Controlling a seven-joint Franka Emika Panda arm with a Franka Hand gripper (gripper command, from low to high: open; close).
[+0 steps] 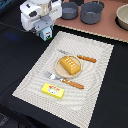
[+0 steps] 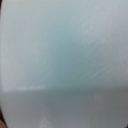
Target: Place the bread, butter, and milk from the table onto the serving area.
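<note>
The butter lies nearest on the placemat, long axis along its front edge. The bread sits diagonally on the plate. At the mat's far corner the gripper clamps the upright milk.

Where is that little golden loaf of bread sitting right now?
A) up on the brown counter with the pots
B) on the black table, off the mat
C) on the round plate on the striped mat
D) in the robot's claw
C: the bread lies on the round tan plate in the middle of the striped mat, between the cutlery.
</note>
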